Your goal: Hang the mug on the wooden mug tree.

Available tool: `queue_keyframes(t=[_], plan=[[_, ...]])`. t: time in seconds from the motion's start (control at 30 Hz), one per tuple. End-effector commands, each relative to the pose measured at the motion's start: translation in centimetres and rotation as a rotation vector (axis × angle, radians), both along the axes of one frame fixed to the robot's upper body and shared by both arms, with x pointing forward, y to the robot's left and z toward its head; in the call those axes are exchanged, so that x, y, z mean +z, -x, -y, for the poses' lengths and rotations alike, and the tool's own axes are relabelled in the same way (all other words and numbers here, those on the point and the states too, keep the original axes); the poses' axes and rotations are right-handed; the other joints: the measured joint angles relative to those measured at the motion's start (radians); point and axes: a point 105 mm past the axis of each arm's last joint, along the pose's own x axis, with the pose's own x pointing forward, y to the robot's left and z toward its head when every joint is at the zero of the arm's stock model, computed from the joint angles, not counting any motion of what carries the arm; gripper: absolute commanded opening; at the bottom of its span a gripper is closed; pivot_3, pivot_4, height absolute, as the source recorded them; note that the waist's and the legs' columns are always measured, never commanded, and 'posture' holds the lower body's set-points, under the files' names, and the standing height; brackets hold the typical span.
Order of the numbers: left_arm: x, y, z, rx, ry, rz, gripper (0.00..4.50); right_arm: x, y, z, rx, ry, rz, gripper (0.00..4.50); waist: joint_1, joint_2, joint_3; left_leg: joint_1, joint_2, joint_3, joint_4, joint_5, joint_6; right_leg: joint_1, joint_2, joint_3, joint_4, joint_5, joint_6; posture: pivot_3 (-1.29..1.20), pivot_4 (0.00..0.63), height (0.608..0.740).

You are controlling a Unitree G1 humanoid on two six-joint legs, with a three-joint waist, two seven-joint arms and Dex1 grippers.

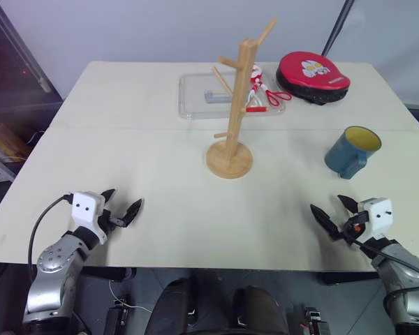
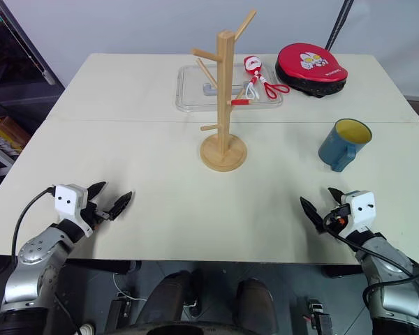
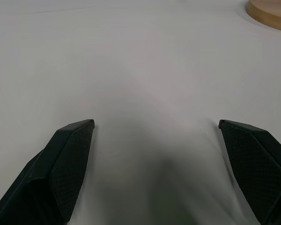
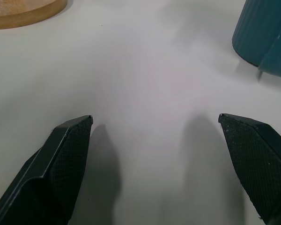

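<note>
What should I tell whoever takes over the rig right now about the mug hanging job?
Left pincer: open, holding nothing, hovering at the near left of the table.
Right pincer: open, holding nothing, at the near right, short of the mug.
Mug: upright on the table's right side, handle turned toward the robot, untouched.
Wooden mug tree: upright mid-table, all pegs bare, clear plastic tray behind it.
Done: nothing yet.
Left: grasp the mug, likely with the right pincer, lift it, and hook its handle over a peg.
</note>
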Motion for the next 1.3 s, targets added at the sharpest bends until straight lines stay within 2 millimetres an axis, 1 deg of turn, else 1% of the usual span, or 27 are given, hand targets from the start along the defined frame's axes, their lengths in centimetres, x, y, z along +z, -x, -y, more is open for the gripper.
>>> queue_keyframes(t=[0.03,0.57,0.77,0.9,1.0,1.1,1.17,1.2,1.27,1.3], plan=[[1.4,0.0,-0.2,0.0,-0.029,0.054,4.5,1.3,-0.2,-0.1,0.005,-0.003,0.056,4.48,0.0,0.0,0.0,0.0,0.0,0.0,0.0,0.0,0.0,0.0,0.0,0.0,0.0,0.0,0.0,0.0,0.15,0.739],[1.5,0.0,0.1,-0.014,-0.011,0.055,4.5,1.7,-0.3,-0.7,0.009,-0.008,0.061,4.48,0.0,0.0,0.0,0.0,0.0,0.0,0.0,0.0,0.0,0.0,0.0,0.0,0.0,0.0,0.0,0.0,0.15,0.739],[2.3,0.4,1.0,-0.076,-0.006,0.113,4.5,1.5,-0.3,-0.6,-0.004,-0.007,0.056,4.48,0.0,0.0,0.0,0.0,0.0,0.0,0.0,0.0,0.0,0.0,0.0,0.0,0.0,0.0,0.0,0.0,0.15,0.739],[2.7,0.9,2.6,-0.163,0.013,0.14,4.5,1.5,-0.3,-0.2,-0.06,-0.011,0.076,4.48,0.0,0.0,0.0,0.0,0.0,0.0,0.0,0.0,0.0,0.0,0.0,0.0,0.0,0.0,0.0,0.0,0.15,0.739],[2.9,1.2,3.3,-0.204,0.016,0.145,4.5,1.6,-0.4,0.0,-0.093,-0.013,0.097,4.48,0.0,0.0,0.0,0.0,0.0,0.0,0.0,0.0,0.0,0.0,0.0,0.0,0.0,0.0,0.0,0.0,0.15,0.739],[3.6,2.4,6.8,-0.403,0.007,0.162,4.5,2.4,-1.1,0.8,-0.284,0.026,0.184,4.48,0.0,0.0,0.0,0.0,0.0,0.0,0.0,0.0,0.0,0.0,0.0,0.0,0.0,0.0,0.0,0.0,0.15,0.739],[4.4,3.2,8.9,-0.527,0.017,0.177,4.5,2.1,-1.4,0.9,-0.395,0.096,0.194,4.48,-0.001,0.001,0.001,0.0,0.0,0.0,0.0,0.0,0.0,-0.001,0.0,0.0,0.0,0.0,0.0,0.0,0.15,0.739],[4.8,3.5,9.5,-0.565,0.023,0.181,4.5,2.0,-1.5,0.9,-0.438,0.118,0.196,4.48,-0.001,0.001,0.001,0.0,0.0,0.0,0.0,0.0,0.0,-0.001,0.0,0.001,0.0,0.0,0.0,0.0,0.15,0.739],[5.6,3.9,11.2,-0.66,0.016,0.193,4.5,2.5,-2.1,0.3,-0.517,0.127,0.228,4.48,-0.001,0.002,0.001,0.0,0.0,0.001,0.0,0.0,0.0,-0.001,0.0,0.001,0.0,0.0,0.0,0.0,0.15,0.739],[5.8,4.0,11.7,-0.688,0.011,0.196,4.5,2.7,-2.3,0.1,-0.543,0.131,0.24,4.48,-0.001,0.002,0.001,0.0,0.0,0.001,-0.001,0.0,0.0,-0.001,0.0,0.001,0.0,0.0,0.0,0.0,0.15,0.739]])
